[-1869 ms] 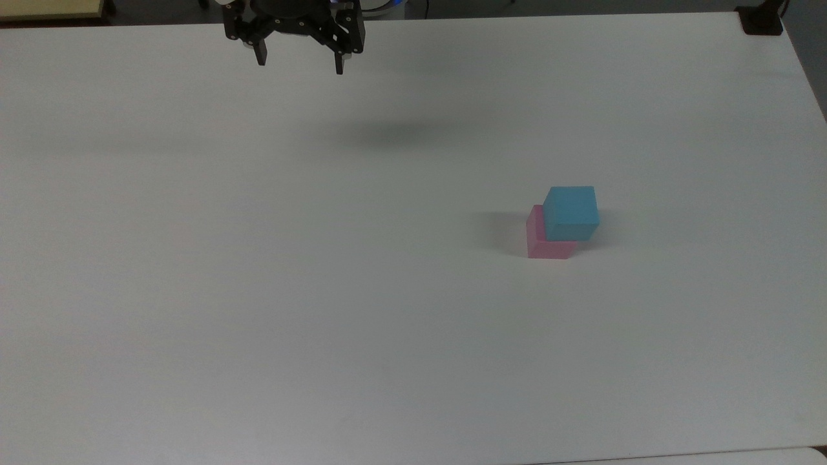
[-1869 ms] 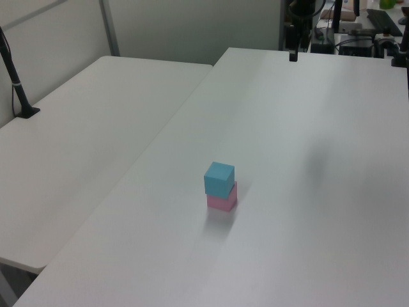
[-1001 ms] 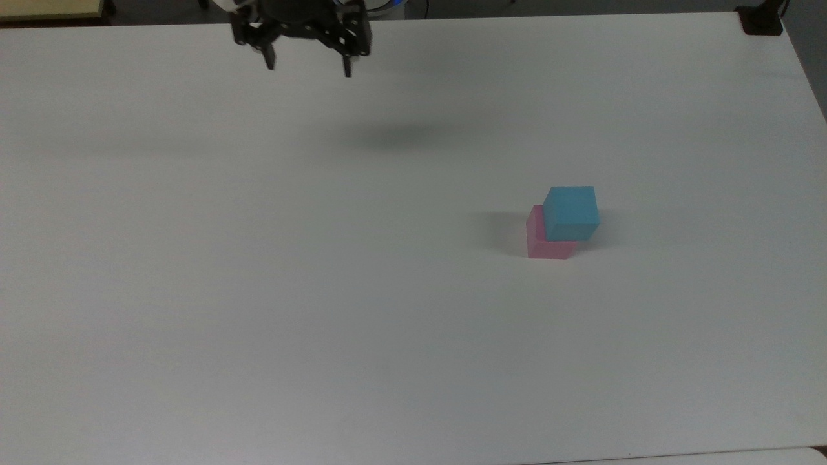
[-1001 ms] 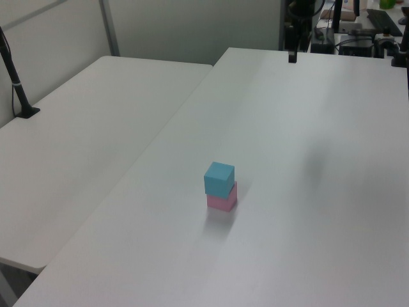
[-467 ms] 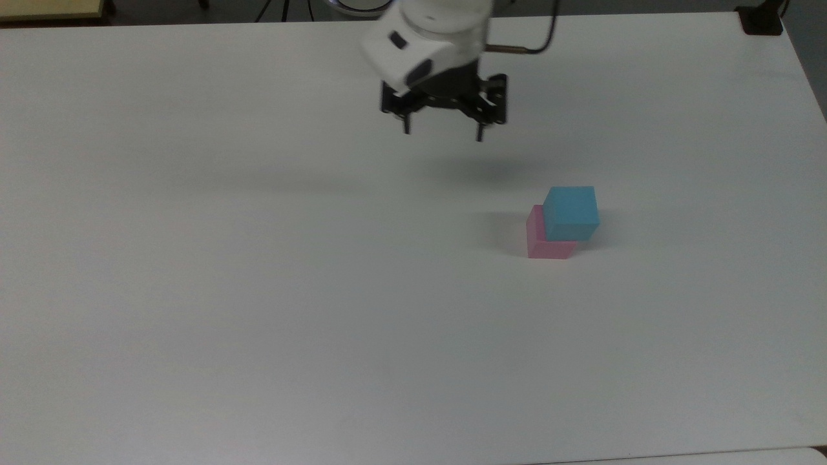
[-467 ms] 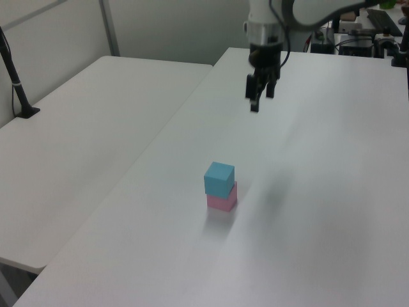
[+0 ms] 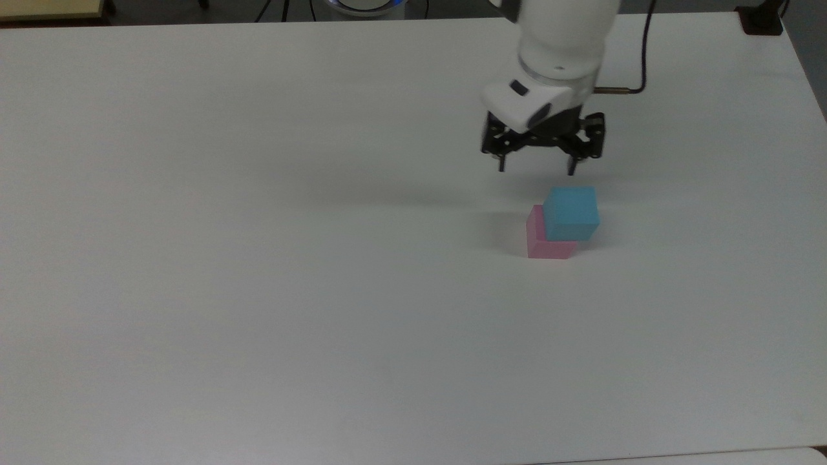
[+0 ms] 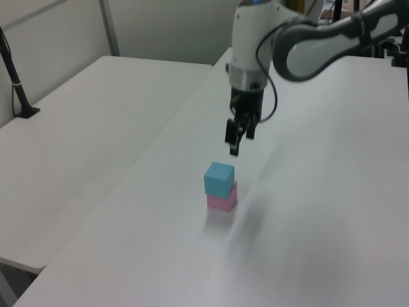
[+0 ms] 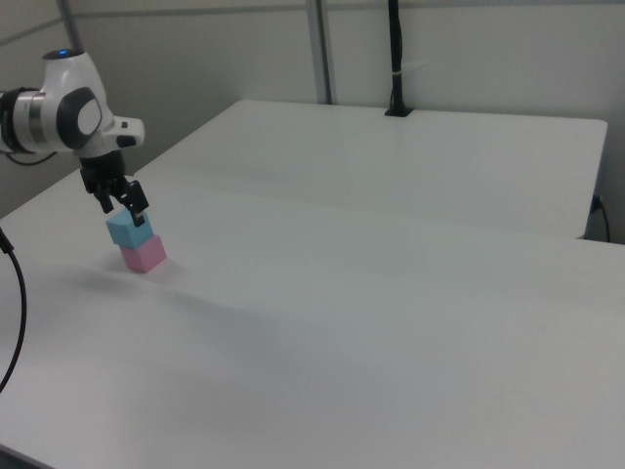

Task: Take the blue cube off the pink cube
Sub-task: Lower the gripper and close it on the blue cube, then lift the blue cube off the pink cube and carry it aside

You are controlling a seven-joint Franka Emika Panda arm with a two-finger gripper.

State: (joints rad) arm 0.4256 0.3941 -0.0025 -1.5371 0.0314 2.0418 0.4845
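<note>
Since half a second ago, the black two-finger gripper (image 7: 536,170) on the white arm has travelled toward the top view's right and now hangs just above the small light-blue matte cube (image 7: 571,212), fingers spread wide. That cube sits atop the pale-pink matte cube (image 7: 536,240) on the white table (image 7: 258,290).

I have the white arm reaching in from the top view's upper edge, wrist pointing straight down. My pincer (image 7: 536,169) hangs in the air with its two black fingers (image 7: 501,163) spread wide apart, holding nothing. In the left view the pincer (image 8: 234,146) shows edge-on below the white wrist.
</note>
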